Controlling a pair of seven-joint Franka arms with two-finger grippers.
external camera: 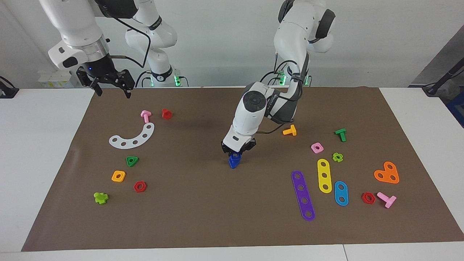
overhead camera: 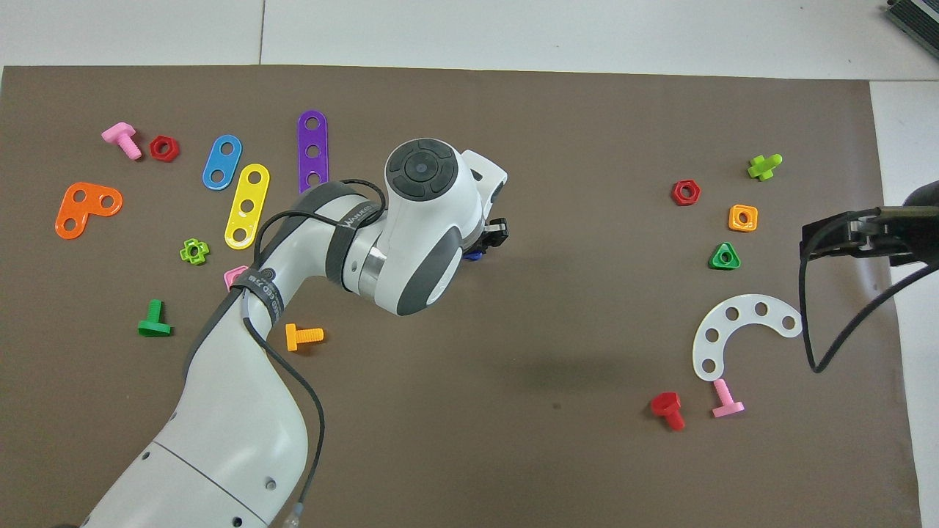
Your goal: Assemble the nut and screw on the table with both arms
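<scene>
A small blue piece (external camera: 235, 160) is held by my left gripper just above the brown paper of the table (external camera: 203, 217), near its middle. Its top shows a ring with a round hole and its lower part narrows to a point, so I cannot tell whether it is the nut, the screw, or both joined. My left gripper (external camera: 237, 150) is low, right over and around its top. In the overhead view the left arm hides all but a blue sliver (overhead camera: 474, 255). No other blue nut or screw shows. My right gripper (external camera: 108, 86) waits open and empty, raised over the paper near its side edge.
Toward the right arm's end lie a white curved strip (external camera: 133, 137), a pink screw (external camera: 145, 116), a red screw (external camera: 166, 114), a green triangular nut (external camera: 132, 161), an orange square nut (external camera: 118, 176) and a red nut (external camera: 140, 186). Toward the left arm's end lie coloured strips (external camera: 303, 195), a pink nut (external camera: 317, 147) and an orange screw (external camera: 290, 131).
</scene>
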